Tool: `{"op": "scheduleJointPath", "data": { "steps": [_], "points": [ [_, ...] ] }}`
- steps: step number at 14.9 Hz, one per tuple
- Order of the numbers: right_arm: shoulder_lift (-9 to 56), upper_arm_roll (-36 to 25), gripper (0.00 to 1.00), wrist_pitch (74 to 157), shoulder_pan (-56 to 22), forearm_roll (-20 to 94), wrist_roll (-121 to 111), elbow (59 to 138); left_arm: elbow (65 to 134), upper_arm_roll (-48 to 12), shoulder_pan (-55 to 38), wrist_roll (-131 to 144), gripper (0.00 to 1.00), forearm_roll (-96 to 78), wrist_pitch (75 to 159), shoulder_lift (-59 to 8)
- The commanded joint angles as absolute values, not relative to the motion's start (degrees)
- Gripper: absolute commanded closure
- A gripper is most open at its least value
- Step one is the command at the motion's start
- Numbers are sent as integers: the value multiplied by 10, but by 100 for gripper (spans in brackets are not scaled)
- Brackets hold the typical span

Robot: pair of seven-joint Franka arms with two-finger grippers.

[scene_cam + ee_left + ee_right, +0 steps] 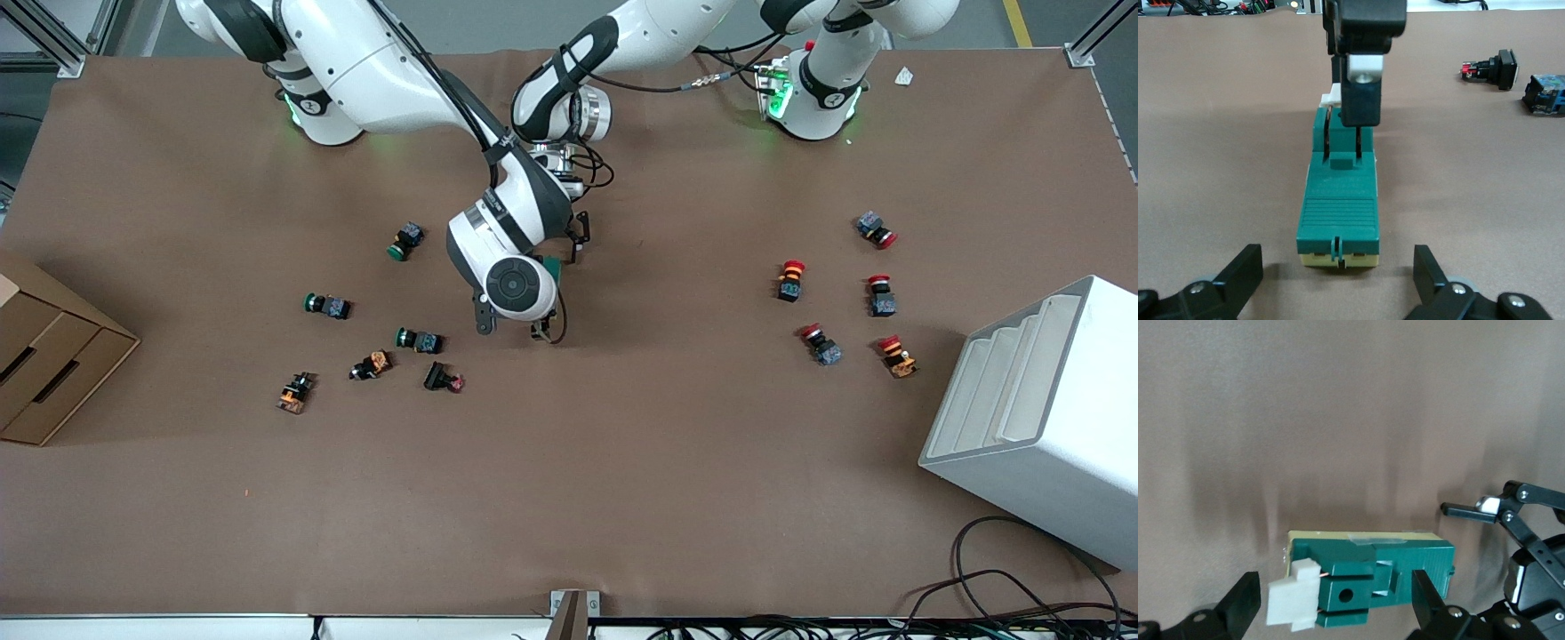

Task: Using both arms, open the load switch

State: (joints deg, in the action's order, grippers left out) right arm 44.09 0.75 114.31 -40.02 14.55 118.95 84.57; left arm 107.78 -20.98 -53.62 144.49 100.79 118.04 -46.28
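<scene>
Green load switch [1338, 200] lies loose between my left gripper's [1338, 280] open fingers, so I fear my right gripper [1331, 603], open astride the white toggle [1293, 603], drags it.

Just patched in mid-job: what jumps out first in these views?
Both grippers meet over the dark-green load switch at the table's middle: the left gripper open around one end, the right gripper open at its white toggle. Green-capped push buttons lie toward the right arm's end, red-capped push buttons toward the left arm's.

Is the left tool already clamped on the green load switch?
No, the left tool is open, its fingers standing apart either side of the load switch's end.
</scene>
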Motion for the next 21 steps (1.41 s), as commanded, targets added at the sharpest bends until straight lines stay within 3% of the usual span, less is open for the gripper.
{"op": "scheduleJointPath", "data": {
  "steps": [1, 9, 21],
  "points": [
    [444, 4, 0, 1119, -401, 156, 1194, 834, 1072, -208, -537, 1467, 1, 1008, 1195, -497],
    [441, 5, 0, 1032, -400, 178, 1194, 783, 1072, -208, -537, 1467, 1, 1008, 1195, -497],
    [438, 6, 0, 957, -409, 177, 1193, 776, 1071, -208, -537, 1467, 1, 1007, 1195, -497]
  ]
}}
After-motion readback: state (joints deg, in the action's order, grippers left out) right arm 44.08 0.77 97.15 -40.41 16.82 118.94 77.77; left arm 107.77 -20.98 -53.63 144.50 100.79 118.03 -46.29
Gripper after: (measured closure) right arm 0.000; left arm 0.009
